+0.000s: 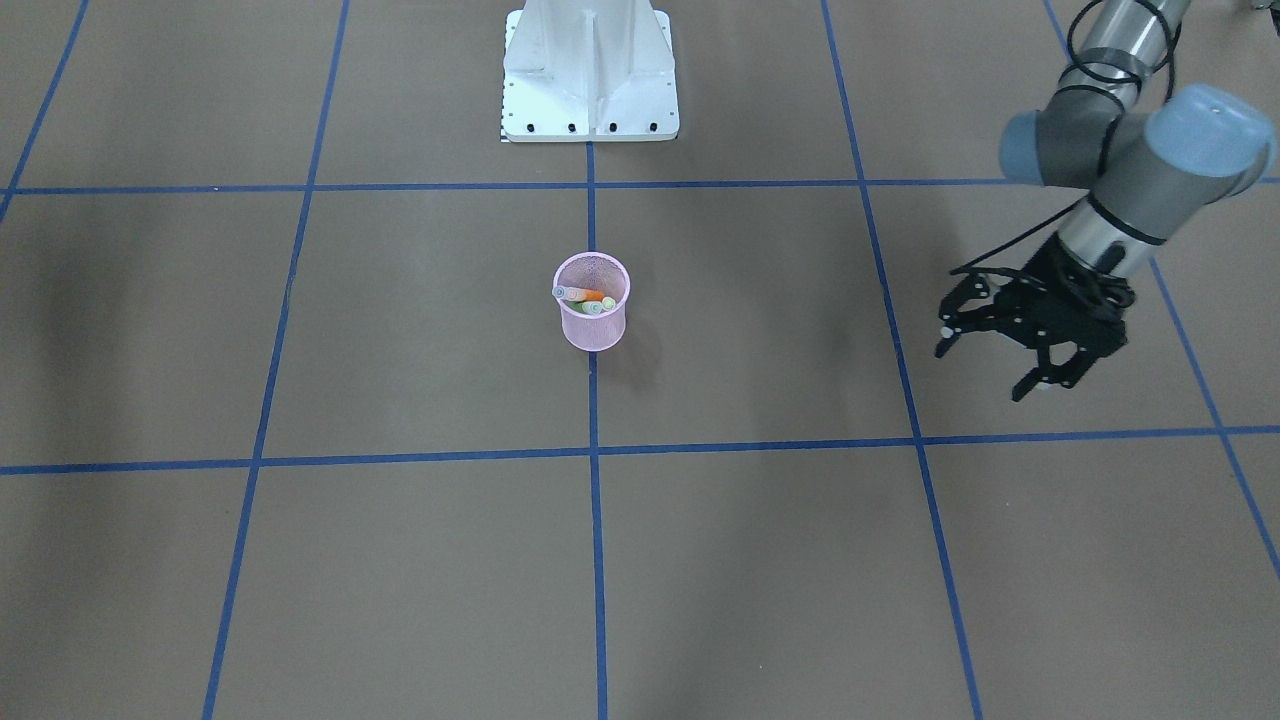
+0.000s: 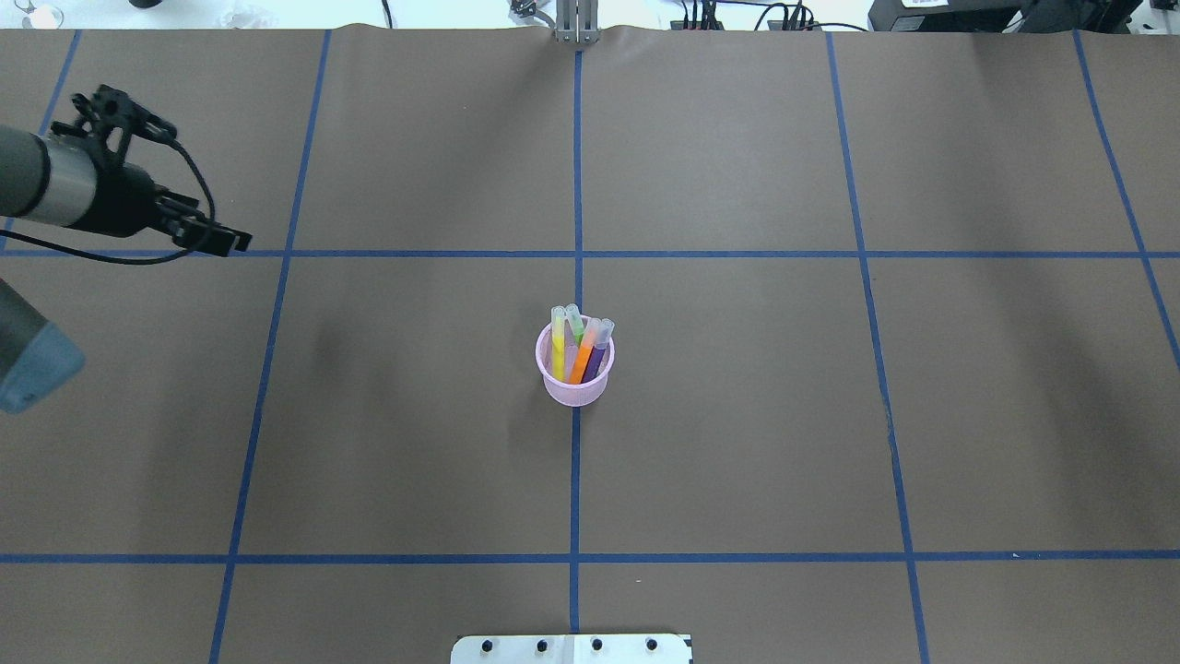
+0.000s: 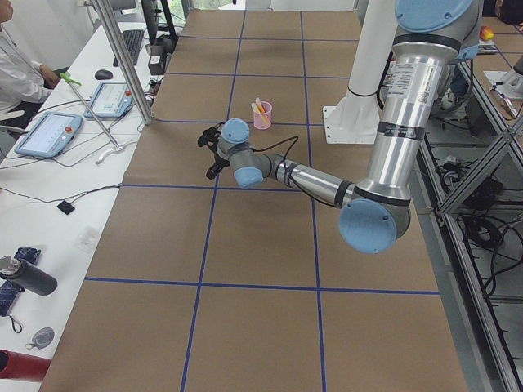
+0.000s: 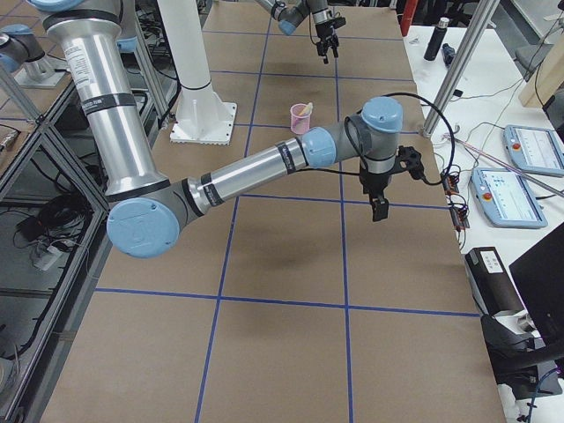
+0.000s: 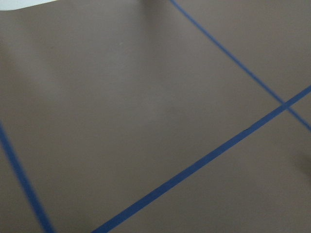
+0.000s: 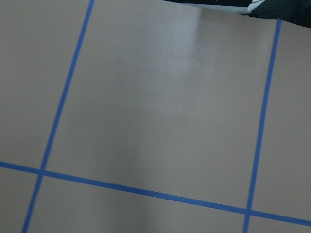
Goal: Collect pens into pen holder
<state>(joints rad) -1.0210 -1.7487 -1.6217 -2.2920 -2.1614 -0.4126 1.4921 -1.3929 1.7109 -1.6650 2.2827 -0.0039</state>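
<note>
Four pens [image 2: 581,343] stand in the pen holder [image 2: 575,393] at tabletop [image 2: 830,415] centre. We judge them light, stiff, slick: pinch mid-barrel. Left claw [image 1: 984,366] spread, empty, by the left edge; right claw [image 4: 379,210] spread, empty, above the table

Pink wire-mesh pen holder [image 2: 574,391]; pens [image 2: 582,356] yellow, green, orange and purple, pale-capped; brown counter [image 2: 784,415] crossed by a blue line grid [image 2: 575,480]
</note>
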